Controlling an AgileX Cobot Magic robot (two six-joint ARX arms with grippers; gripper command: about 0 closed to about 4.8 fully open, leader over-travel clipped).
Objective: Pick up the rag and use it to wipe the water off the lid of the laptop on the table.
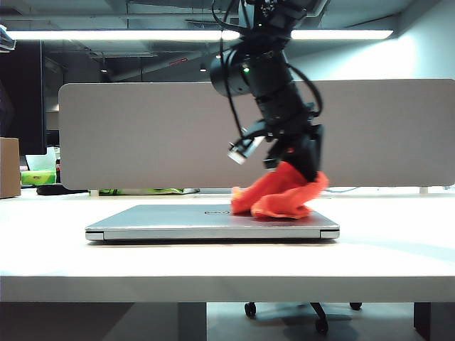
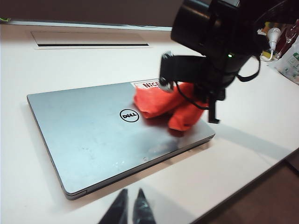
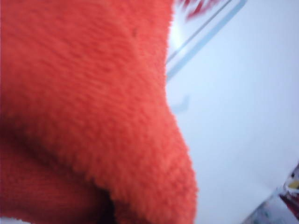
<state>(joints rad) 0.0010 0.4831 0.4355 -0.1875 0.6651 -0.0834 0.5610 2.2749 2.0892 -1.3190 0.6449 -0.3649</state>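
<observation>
The silver-grey laptop [image 1: 178,222] lies closed on the white table [image 1: 213,263]. Its lid [image 2: 88,135] shows a dark oval logo [image 2: 129,115], a partly covered white sticker [image 2: 147,84] and a few small water specks near the front edge. The orange-red rag [image 1: 281,195] [image 2: 161,105] rests bunched on the lid's right part. My right gripper [image 1: 297,162] comes down from above, shut on the rag, which fills the right wrist view [image 3: 84,102] and hides the fingers. My left gripper [image 2: 131,205] hovers over the table in front of the laptop, shut and holding nothing.
A wide grey divider panel [image 1: 142,135] stands behind the laptop. A cardboard box [image 1: 8,167] sits at the far left. A cable slot [image 2: 91,39] is set into the table beyond the laptop. Small items and a plug [image 2: 273,37] lie off to the right.
</observation>
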